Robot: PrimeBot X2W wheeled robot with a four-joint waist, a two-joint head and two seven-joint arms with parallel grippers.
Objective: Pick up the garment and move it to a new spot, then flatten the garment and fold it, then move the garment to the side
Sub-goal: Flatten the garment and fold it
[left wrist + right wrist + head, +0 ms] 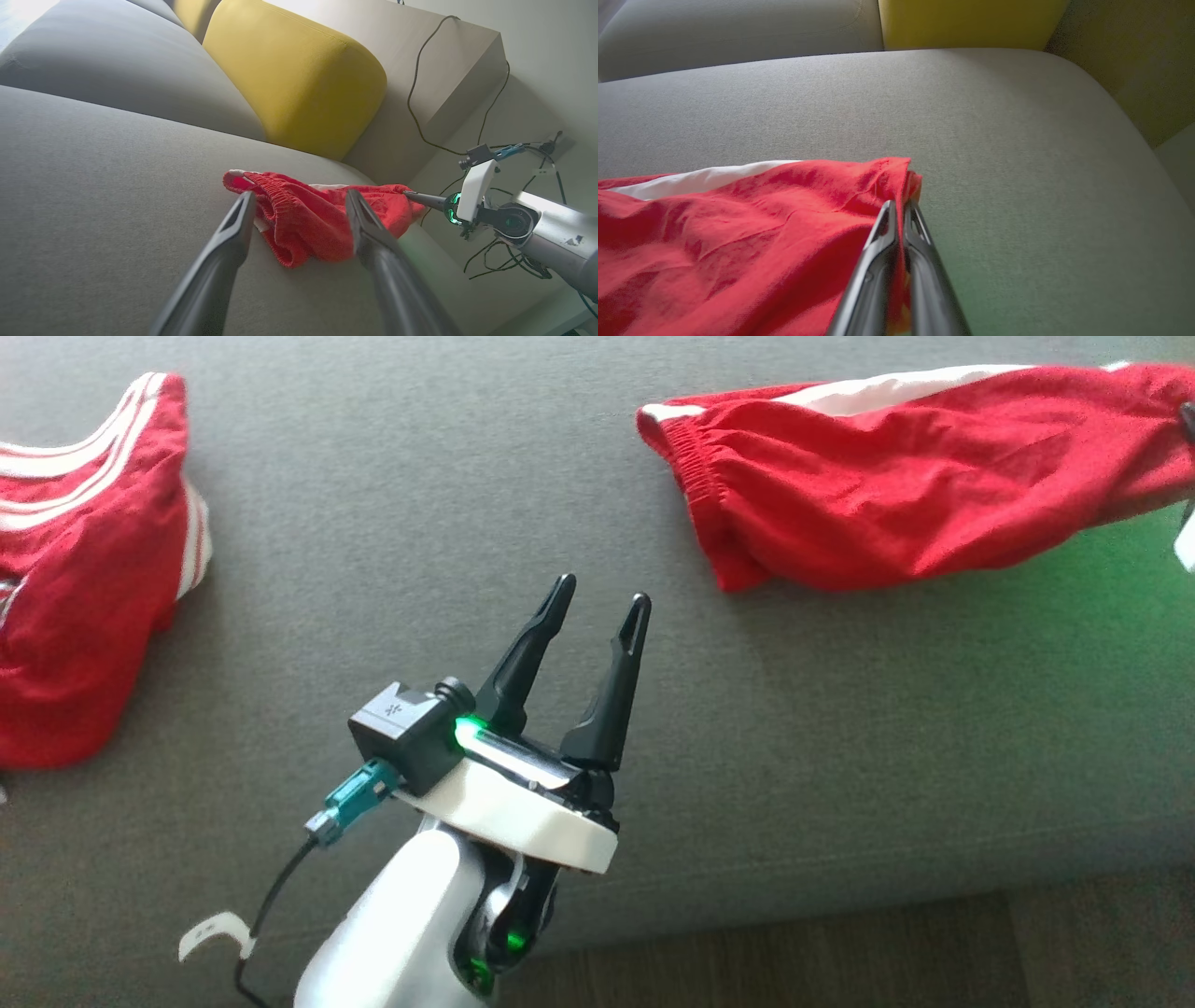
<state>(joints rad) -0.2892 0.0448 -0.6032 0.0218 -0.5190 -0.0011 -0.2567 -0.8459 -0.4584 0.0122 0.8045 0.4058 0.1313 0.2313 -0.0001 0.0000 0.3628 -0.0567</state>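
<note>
The garment [896,476] is red with a white stripe and an elastic waistband. It lies stretched out at the upper right of the grey sofa seat [448,504]. My right gripper [899,207] is shut on the garment's [738,233] far corner, with red cloth pinched between its fingers. In the left wrist view the right gripper [411,194] grips the right end of the garment [308,219]. My left gripper [602,597] stands open over bare cushion, to the left of the waistband end and apart from it, holding nothing.
A second red garment with white stripes [84,569] lies at the seat's left edge. A yellow back cushion [289,74] and grey cushions rise behind the seat. Cables [495,252] hang beside the sofa's right end. The seat's front edge and floor [840,952] show at the bottom.
</note>
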